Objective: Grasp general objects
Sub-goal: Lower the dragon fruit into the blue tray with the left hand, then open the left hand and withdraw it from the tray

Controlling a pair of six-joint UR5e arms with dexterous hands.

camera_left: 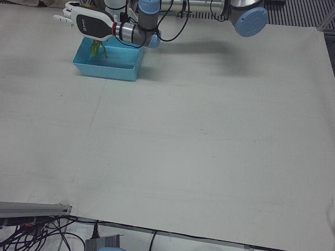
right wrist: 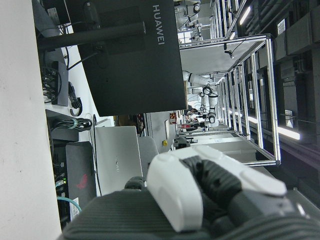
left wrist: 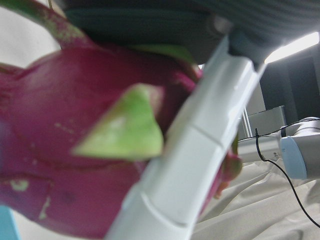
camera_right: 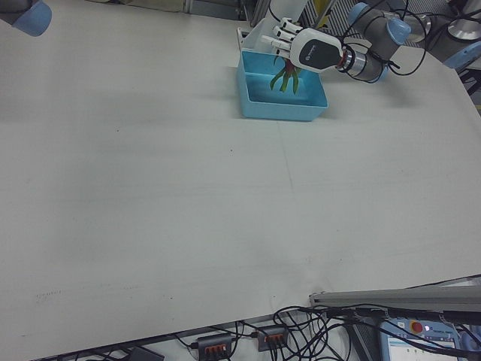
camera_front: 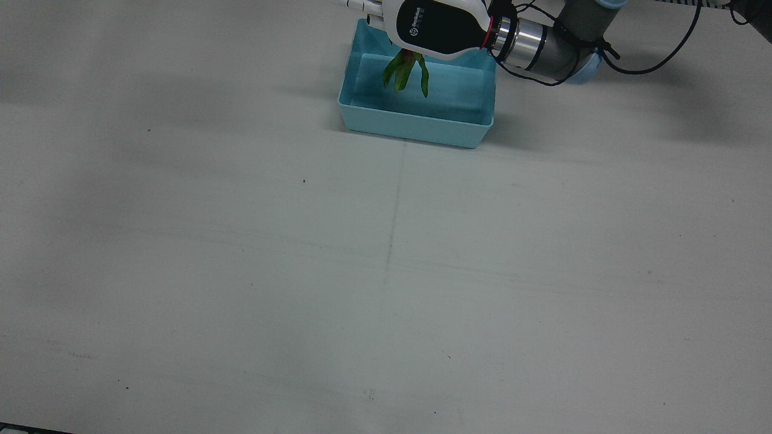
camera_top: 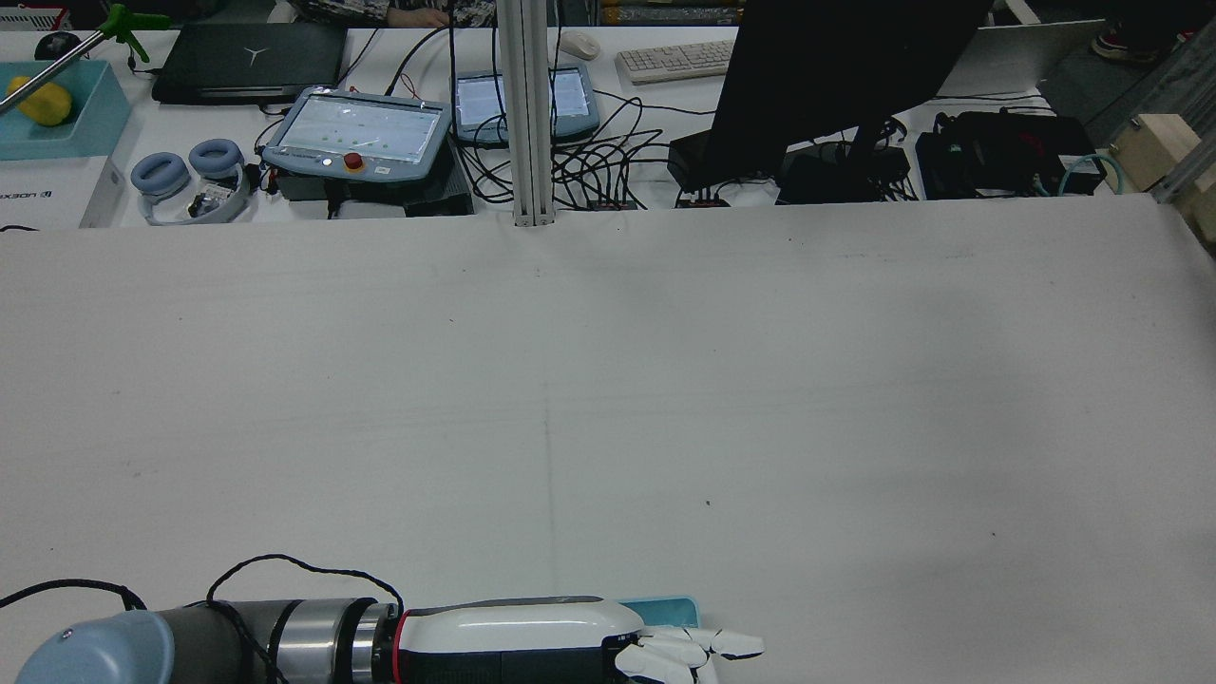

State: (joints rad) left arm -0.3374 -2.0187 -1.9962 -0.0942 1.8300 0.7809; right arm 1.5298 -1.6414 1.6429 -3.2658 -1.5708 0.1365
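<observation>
A light blue bin (camera_front: 416, 125) stands on the white table near the robot's side. My left hand (camera_front: 437, 27) hovers over the bin's back half, shut on a dragon fruit (camera_front: 407, 71) whose green leaves hang down into the bin. In the left hand view the magenta fruit (left wrist: 65, 165) is pressed against white fingers (left wrist: 190, 165). The same hand (camera_left: 86, 23) and bin (camera_left: 107, 72) show at the upper left of the left-front view. My right hand (right wrist: 200, 185) appears only in its own view, as one bent finger by the palm, with nothing in it.
Beyond the far edge of the table in the rear view are a dark monitor (camera_top: 817, 76), teach pendants (camera_top: 356, 128) and tangled cables. A second blue tray with a yellow fruit (camera_top: 43, 103) sits at the far left there.
</observation>
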